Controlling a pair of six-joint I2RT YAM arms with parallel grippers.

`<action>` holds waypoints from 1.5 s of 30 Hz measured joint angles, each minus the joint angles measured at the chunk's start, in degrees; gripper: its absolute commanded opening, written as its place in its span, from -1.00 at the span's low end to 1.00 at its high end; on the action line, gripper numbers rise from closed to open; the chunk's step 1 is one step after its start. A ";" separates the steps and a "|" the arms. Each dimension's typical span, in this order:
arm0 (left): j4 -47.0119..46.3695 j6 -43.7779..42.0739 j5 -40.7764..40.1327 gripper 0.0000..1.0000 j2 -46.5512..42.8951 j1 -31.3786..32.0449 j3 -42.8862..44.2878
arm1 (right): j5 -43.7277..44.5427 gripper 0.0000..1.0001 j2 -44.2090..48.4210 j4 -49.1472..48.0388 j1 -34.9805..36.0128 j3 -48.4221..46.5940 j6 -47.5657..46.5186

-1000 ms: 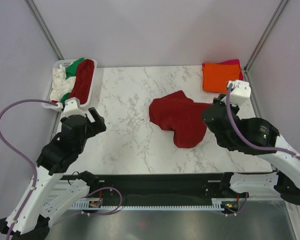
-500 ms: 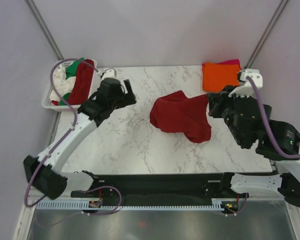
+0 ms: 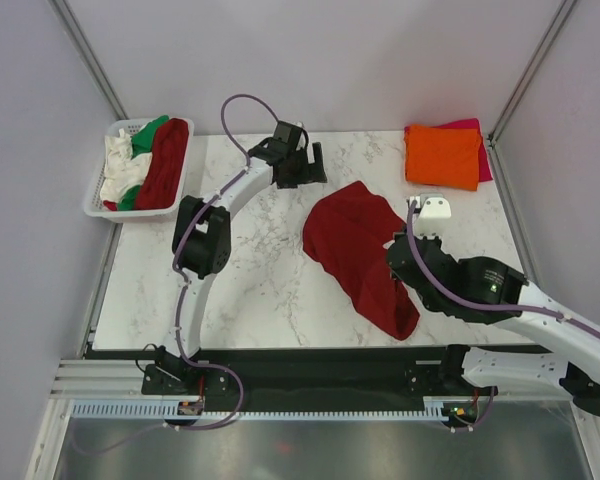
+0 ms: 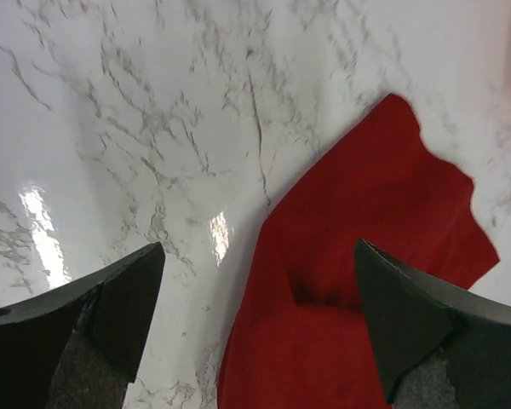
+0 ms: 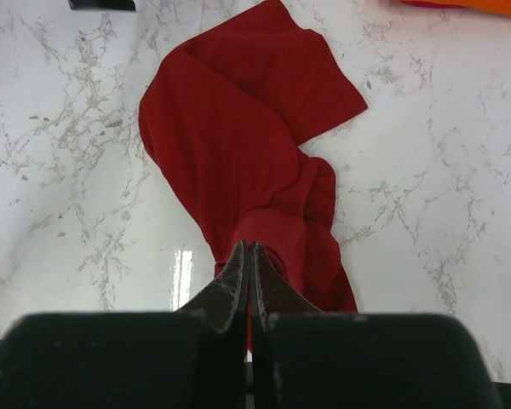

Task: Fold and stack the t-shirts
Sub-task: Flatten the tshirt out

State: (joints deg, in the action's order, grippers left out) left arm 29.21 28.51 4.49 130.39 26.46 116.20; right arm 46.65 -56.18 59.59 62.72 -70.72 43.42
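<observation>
Right wrist view: the right gripper (image 5: 249,251) has its two fingers (image 5: 227,290) pressed together, pinching a bunched near end of the dark red t-shirt (image 5: 238,128). From that pinch the cloth spreads away toward the far edge, creased and partly doubled over.

Left wrist view: the left gripper (image 4: 257,247) hangs with its fingers (image 4: 111,298) spread wide and nothing between them. They are above the bare marble worktop (image 4: 153,102) and the far tip of the same shirt (image 4: 366,256), and I cannot tell whether they touch either.

From the top view, the dark red t-shirt (image 3: 355,235) lies right of the middle of the worktop (image 3: 250,270), running from near the far edge toward the near right. The right arm (image 3: 460,285) covers its right side and hides the pinch. The left arm (image 3: 220,205) reaches across the far left part of the worktop, between the shirt and the basket (image 3: 98,210).

That white lattice basket sits just off the far left corner, holding a white t-shirt (image 3: 115,165), a green t-shirt (image 3: 150,130) and a second dark red t-shirt (image 3: 165,160), heaped unfolded. At the far right corner a folded orange t-shirt (image 3: 440,155) rests on a magenta-pink t-shirt (image 3: 475,125), well apart from both grippers.
</observation>
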 measured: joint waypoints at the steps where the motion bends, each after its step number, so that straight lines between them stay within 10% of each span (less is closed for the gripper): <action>1: 0.87 0.02 0.90 0.98 1.57 -0.09 0.39 | -0.04 -1.00 0.35 0.20 0.00 0.00 0.31; 12: 3.63 0.13 8.09 0.51 8.57 3.43 3.37 | 1.86 -1.00 -0.59 0.13 0.00 0.35 0.31; 15: 3.82 0.22 9.18 0.02 8.79 4.59 3.43 | 2.29 -1.00 -0.92 0.00 0.00 1.20 0.31; 16: 3.85 0.48 9.44 -0.75 8.79 4.96 3.43 | 2.38 -1.00 -0.92 -0.04 0.00 1.49 0.31; 19: 3.67 0.35 10.16 -0.96 8.79 5.57 3.39 | 2.84 -1.00 -1.03 -0.04 -0.02 1.97 0.31; 28: 6.23 0.04 2.45 -0.95 -2.75 3.98 -4.59 | 6.05 -1.00 -4.85 -0.87 -4.55 1.40 -1.81; 36: 2.62 -1.60 -14.27 -0.84 -42.73 0.48 -15.65 | 10.32 -1.00 -4.20 -4.96 -11.04 -5.57 -9.16; 40: -0.48 -0.20 -19.91 0.59 -63.14 0.79 -32.59 | 12.74 -1.00 -2.34 -6.51 -11.15 -5.66 -11.19; 42: -1.22 1.70 -20.87 0.99 -69.35 0.87 -42.27 | 13.73 -1.00 -1.88 -7.21 -11.21 -4.48 -11.52; 45: 1.68 4.11 -20.68 0.99 -73.50 0.92 -57.09 | 13.77 -1.00 -1.88 -7.39 -11.21 -1.11 -11.50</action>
State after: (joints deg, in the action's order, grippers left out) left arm 30.89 32.62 -16.19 56.88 27.38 59.11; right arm 60.42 -58.06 52.21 51.51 -71.83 31.92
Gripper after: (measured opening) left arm 0.990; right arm 0.008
